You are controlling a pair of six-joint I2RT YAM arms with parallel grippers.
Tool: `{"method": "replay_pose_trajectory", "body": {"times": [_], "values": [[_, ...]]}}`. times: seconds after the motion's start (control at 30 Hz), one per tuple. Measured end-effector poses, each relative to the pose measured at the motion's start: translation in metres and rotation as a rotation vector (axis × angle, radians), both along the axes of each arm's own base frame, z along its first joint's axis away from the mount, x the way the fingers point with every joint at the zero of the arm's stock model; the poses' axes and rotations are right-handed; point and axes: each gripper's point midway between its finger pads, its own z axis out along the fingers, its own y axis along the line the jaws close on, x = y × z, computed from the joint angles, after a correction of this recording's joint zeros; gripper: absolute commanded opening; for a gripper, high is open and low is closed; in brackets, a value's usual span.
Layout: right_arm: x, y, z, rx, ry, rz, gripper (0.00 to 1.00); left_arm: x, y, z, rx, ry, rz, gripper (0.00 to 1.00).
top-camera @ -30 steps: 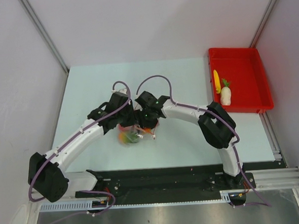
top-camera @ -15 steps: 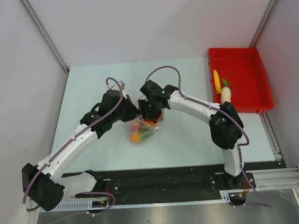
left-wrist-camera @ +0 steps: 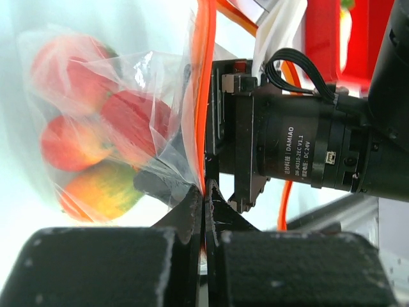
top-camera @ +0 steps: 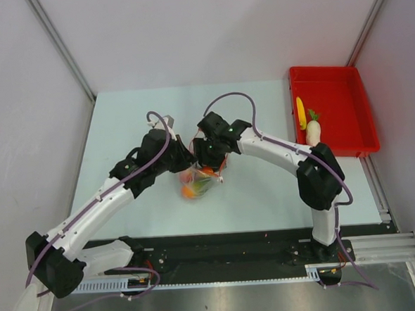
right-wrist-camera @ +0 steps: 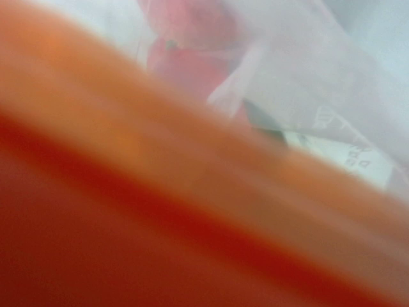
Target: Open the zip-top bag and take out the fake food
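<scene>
Nearest me, my left pincer is pressed together on the edge of the zip-top bag, right at the base of its red-orange zip strip. The bag hangs between the two arms, over the middle of the counter. Through the clear film I can see the fake food bunched inside: red, pink and orange-green pieces.

My right pincer is at the bag's mouth from the other side. Its own camera shows the blurred strip, with red-pink food and clear film beyond it, so I cannot tell whether it is spread or pinching anything. The strip seems to run on both sides of that wrist, so I judge the mouth is at least partly parted, but I am not sure.

Farther off, the red tray at the far right holds a white radish and a yellow piece. By my reckoning two items are out and the bulk is left.
</scene>
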Motion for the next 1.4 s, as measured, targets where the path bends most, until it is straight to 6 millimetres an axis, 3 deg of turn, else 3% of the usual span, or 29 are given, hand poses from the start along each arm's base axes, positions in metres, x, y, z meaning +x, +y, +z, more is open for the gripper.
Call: {"method": "replay_pose_trajectory", "body": {"times": [0.13, 0.33, 0.53, 0.67, 0.83, 1.0, 1.17, 1.4], "values": [[-0.015, -0.012, 0.009, -0.003, -0.053, 0.04, 0.12, -0.013, -0.011, 0.01, -0.009, 0.024, -0.064, 0.0], [-0.015, -0.019, 0.025, -0.023, -0.184, 0.08, 0.12, -0.022, -0.017, 0.024, -0.016, 0.054, -0.114, 0.0], [-0.019, -0.02, 0.015, -0.058, -0.256, 0.138, 0.13, -0.028, -0.011, 0.018, 0.011, 0.108, -0.135, 0.0], [-0.042, -0.034, 0.007, -0.096, -0.236, 0.202, 0.13, -0.009, 0.021, 0.01, 0.095, 0.088, -0.021, 0.0], [-0.049, -0.033, 0.032, -0.041, -0.275, 0.211, 0.13, -0.004, 0.037, -0.004, 0.13, 0.089, 0.037, 0.0], [-0.043, -0.026, 0.049, 0.059, -0.223, 0.107, 0.13, -0.017, 0.028, -0.023, 0.123, 0.107, 0.011, 0.0], [-0.033, -0.02, 0.058, 0.14, -0.13, -0.033, 0.13, -0.029, 0.003, -0.024, 0.095, 0.093, -0.028, 0.0], [-0.022, -0.013, 0.075, 0.208, -0.074, -0.171, 0.14, -0.041, -0.016, -0.031, 0.128, 0.081, -0.022, 0.0]]}}
